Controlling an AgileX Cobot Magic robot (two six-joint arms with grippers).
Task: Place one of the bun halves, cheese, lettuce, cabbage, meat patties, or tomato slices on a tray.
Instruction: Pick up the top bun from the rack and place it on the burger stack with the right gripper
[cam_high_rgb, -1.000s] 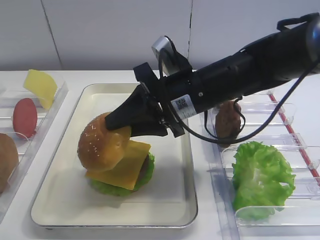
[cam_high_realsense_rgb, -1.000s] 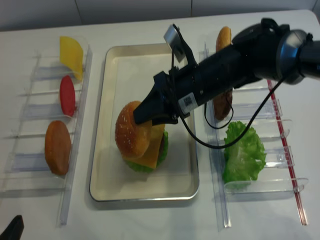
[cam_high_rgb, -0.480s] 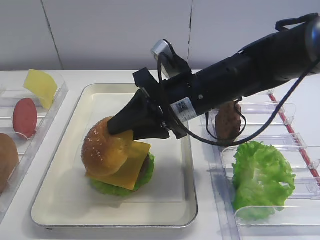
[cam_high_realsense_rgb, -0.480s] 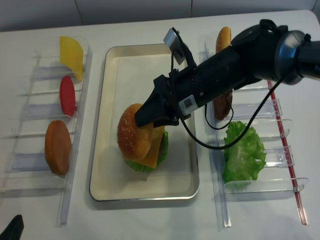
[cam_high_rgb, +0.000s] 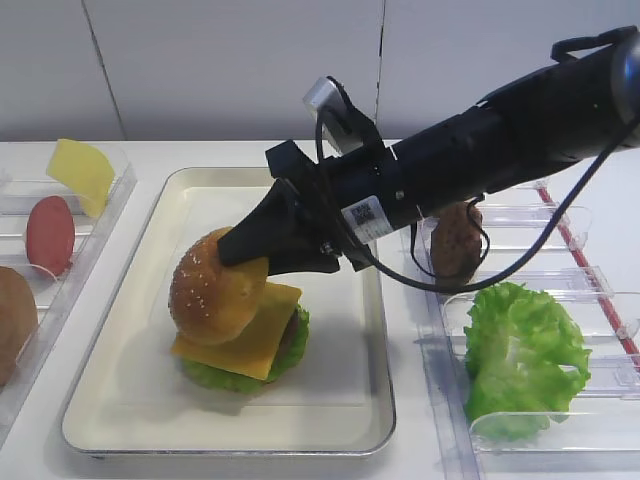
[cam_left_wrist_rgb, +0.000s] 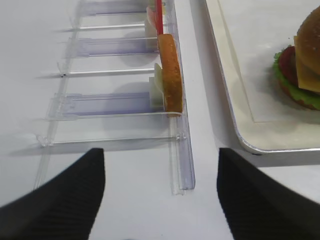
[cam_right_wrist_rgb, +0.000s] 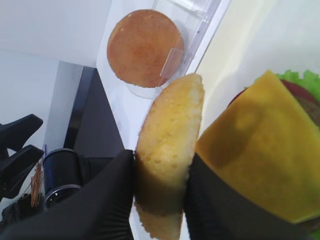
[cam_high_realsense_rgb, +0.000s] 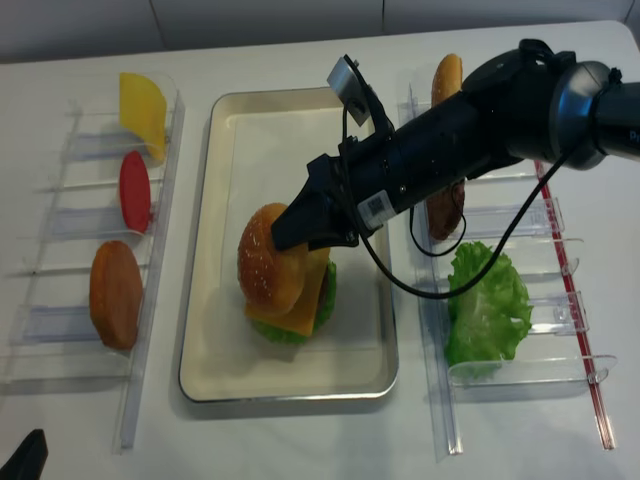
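Gripper: my right gripper (cam_high_rgb: 243, 262) still grasps the bun top (cam_high_rgb: 218, 297).
Change: bun came lower, over the cheese (cam_high_rgb: 240, 335).
Next: let go.

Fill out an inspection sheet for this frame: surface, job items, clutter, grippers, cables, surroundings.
Surface: white table, two clear plastic racks beside the tray.
Job items: seeded bun top tilted over the cheese, lettuce and patty stack on the tray. Spare lettuce and patty in the right rack; cheese slice, tomato slice and plain bun half in the left rack.
Clutter: nothing seen.
Grippers: right gripper clamped on the bun top's edge; left gripper open above bare table, holding nothing.
Cables: black cable looping under the right arm.
Surroundings: white wall panels behind.
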